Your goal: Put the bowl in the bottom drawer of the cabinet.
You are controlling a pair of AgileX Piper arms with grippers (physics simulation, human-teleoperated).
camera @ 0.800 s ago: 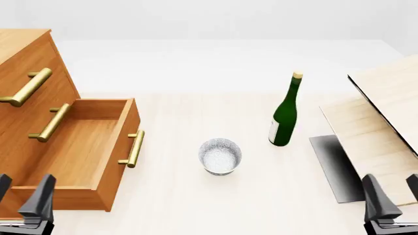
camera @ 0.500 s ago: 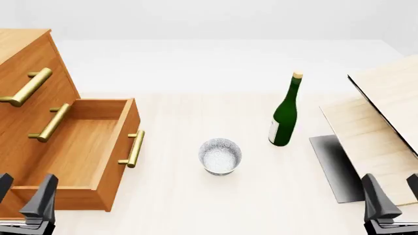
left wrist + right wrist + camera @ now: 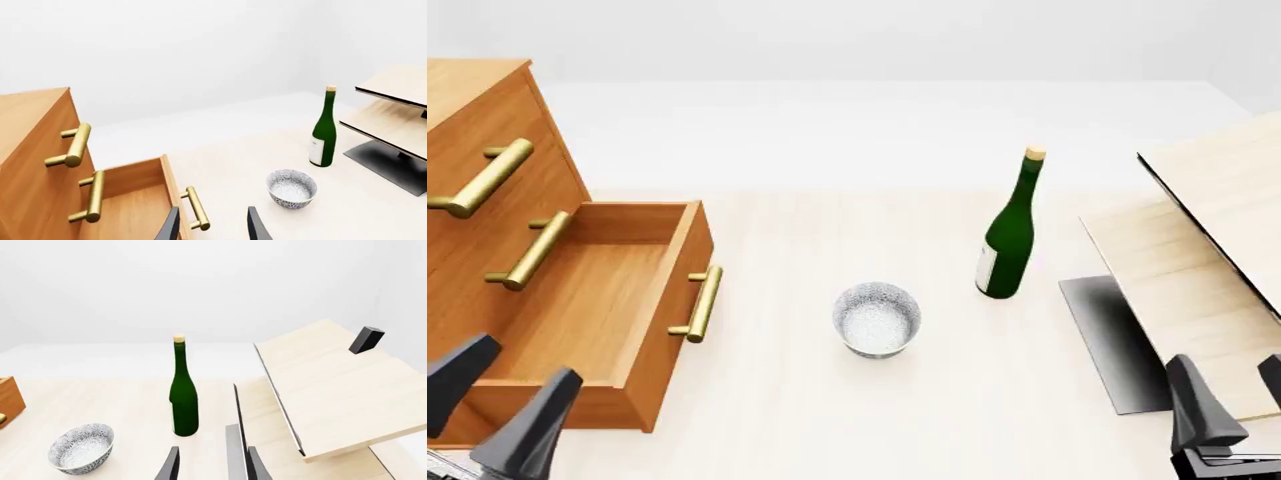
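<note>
So the bowl (image 3: 877, 318) is sitting upright on the pale wood surface (image 3: 827, 420), pretty much in the middle, between the cabinet (image 3: 474, 150) on the left and the green bottle (image 3: 1010, 232) standing behind it to the right. Nothing is touching it. The bottom drawer (image 3: 587, 310) is pulled out, open side up, with its brass bar handle (image 3: 702, 302) facing the bowl, and nothing inside as far as I can see. The left end effector (image 3: 501, 400) hovers at the near left edge by the drawer's front corner, fingers spread apart, holding nothing. The right end effector (image 3: 1228, 405) sits low at the near right, fingers also apart and empty, next to the pale light-wood boards (image 3: 1201, 240) on their dark base (image 3: 1108, 335). Both are well apart from the bowl.
</note>
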